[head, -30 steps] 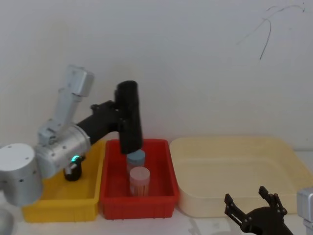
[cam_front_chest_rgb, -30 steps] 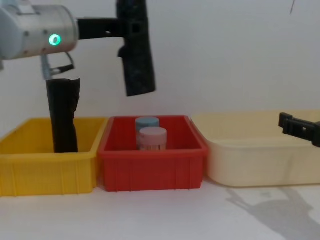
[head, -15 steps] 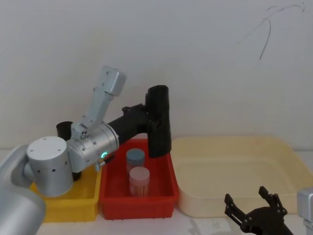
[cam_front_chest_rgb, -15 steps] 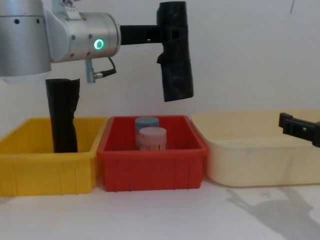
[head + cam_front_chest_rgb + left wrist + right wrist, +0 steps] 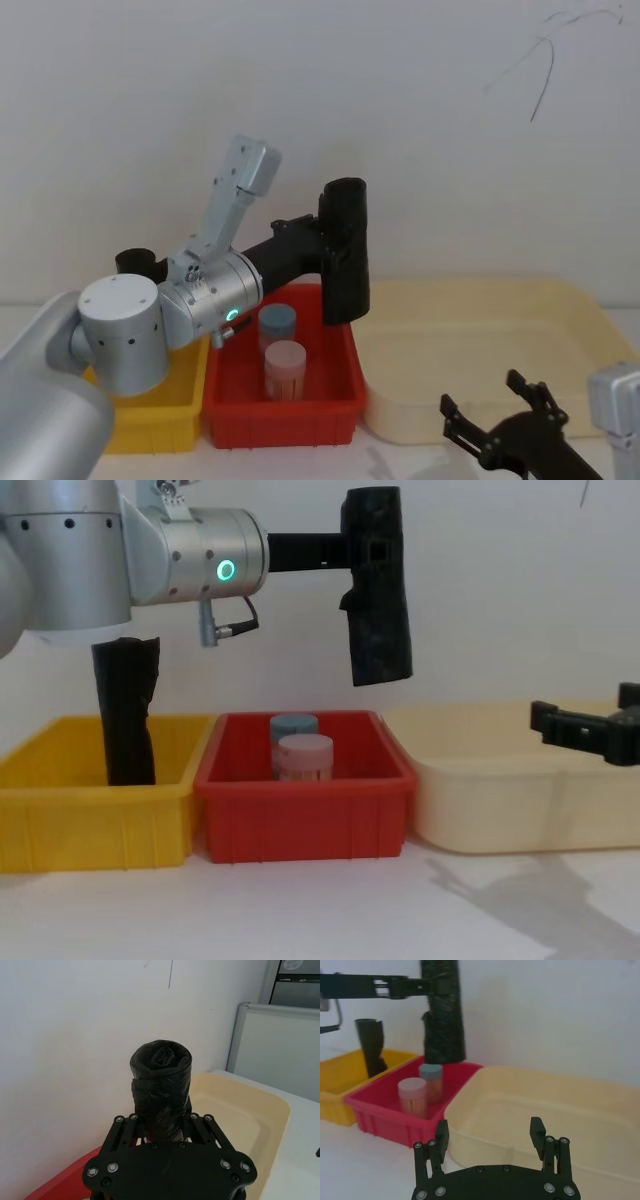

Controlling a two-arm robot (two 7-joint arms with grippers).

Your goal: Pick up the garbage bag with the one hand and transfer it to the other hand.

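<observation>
Our left gripper (image 5: pixel 372 552) clamps the garbage bag (image 5: pixel 382 630) upright, high above the red bin (image 5: pixel 300 820), clear for handover; our right gripper (image 5: pixel 490 1132) sits low, fingers spread wide.

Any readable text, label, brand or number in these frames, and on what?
None. No readable text on the garbage bag held aloft by the left gripper, the open right gripper, the yellow bin, the red bin, the cream tray, the pink-lidded jar or the blue-lidded jar.

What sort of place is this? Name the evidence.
Likely a robot lab bench: yellow bin, red bin and cream tray lined along a bare wall, left gripper holding a garbage bag above them.
</observation>
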